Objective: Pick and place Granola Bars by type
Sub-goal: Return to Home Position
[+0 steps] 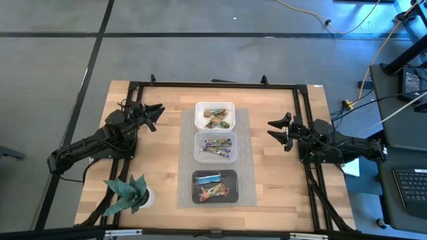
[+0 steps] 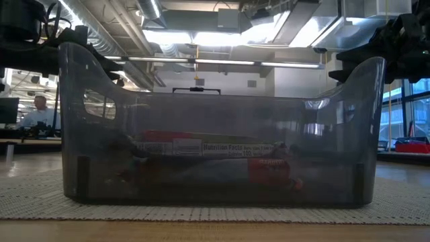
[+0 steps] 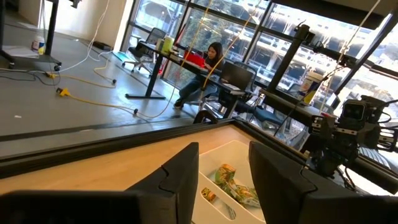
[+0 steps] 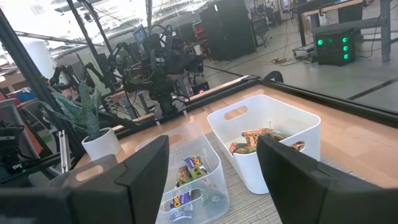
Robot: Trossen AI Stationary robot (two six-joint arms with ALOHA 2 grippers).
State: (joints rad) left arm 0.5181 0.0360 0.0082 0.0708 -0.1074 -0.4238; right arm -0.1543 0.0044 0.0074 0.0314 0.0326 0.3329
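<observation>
Both spread and empty, the left end effector and right end effector hang by opposite side edges of the bench, the Granola Bars lying in tubs down its middle, so a homing left arm could perhaps only brush the plant at the corner beside it.

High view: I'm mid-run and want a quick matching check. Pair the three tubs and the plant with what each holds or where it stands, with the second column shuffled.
1. white tub
2. clear tub
3. black tub
4. potted plant

A. holds red-orange bars
B. stands off the mat
C. holds purple-blue bars
D. holds green-brown bars

Pairs: 1-D, 2-C, 3-A, 4-B.

The left tool and right tool are open, one on either side of the mat.
</observation>
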